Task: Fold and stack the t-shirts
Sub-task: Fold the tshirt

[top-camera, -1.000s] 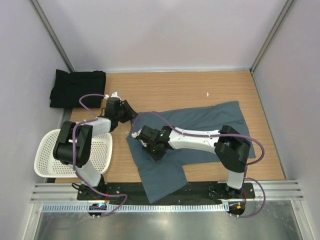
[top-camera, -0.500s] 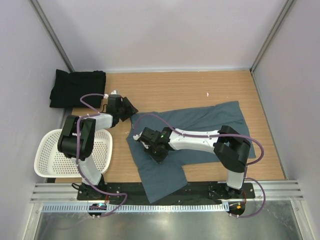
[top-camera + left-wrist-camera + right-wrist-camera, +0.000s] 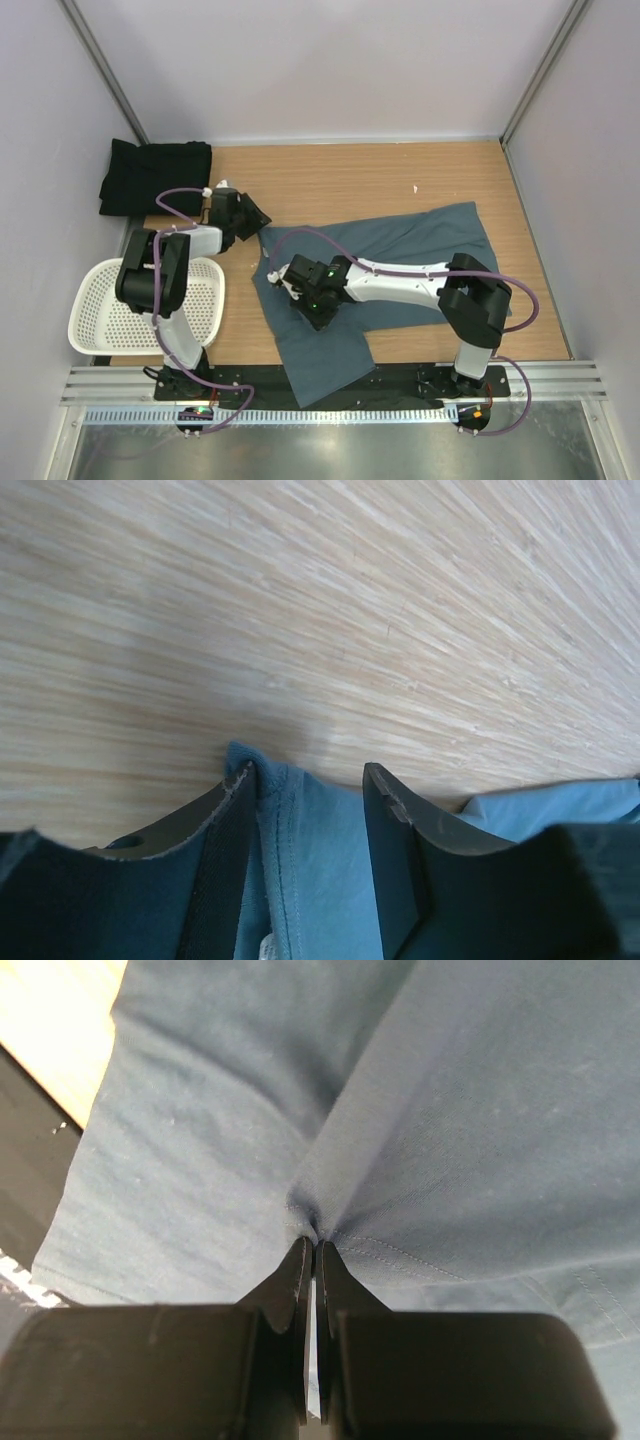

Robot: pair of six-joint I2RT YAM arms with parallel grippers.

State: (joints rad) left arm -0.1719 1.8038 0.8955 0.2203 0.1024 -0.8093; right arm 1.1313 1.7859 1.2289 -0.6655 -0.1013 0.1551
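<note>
**Far-left corner of tabletop (image 3: pixel 350 170):** black shirt (image 3: pixel 155 175) lies folded, partly past the left edge and well apart from the work. No action req'd there for now.

**Near-left corner:** basket (image 3: pixel 85 320) sits beside the left arm's base. It touches neither shirt and is not part of the job.

**Left gripper (image 3: pixel 308 770):** released, jaws standing apart, low over the tabletop. The far-left corner of the blue shirt (image 3: pixel 420 240) lies between them. One finger (image 3: pixel 225 820) touches a raised ridge of hem. Per the wrist view the cloth is straddled, not pinched.

**Right gripper (image 3: pixel 310 1235):** clenched on a small fold of the blue shirt. The cloth puckers to a point at the tips, w/ creases fanning away. It sits just right of the left gripper and nearer the near edge, inboard of the shirt's left side.

**Blue shirt:** spread unfolded across mid tabletop.
- Long axis runs from the left gripper's corner out toward the right edge.
- A second lobe drops down to the near edge and laps onto the dark rail there.

**Assessment:**
- The next move turns on one relation. The bulk of the cloth lies to the right of both grippers, so any pull or fold has to carry along that axis.
- Your left arm is nearer the corner. In my judgement it should close on that hem before anything lifts.
- Risk: if you lift on the right pinch alone, the shirt prob. bunches and swings rather than laying flat.
- Stage: early. The blue shirt is not yet folded, and stacking is not started.
</note>
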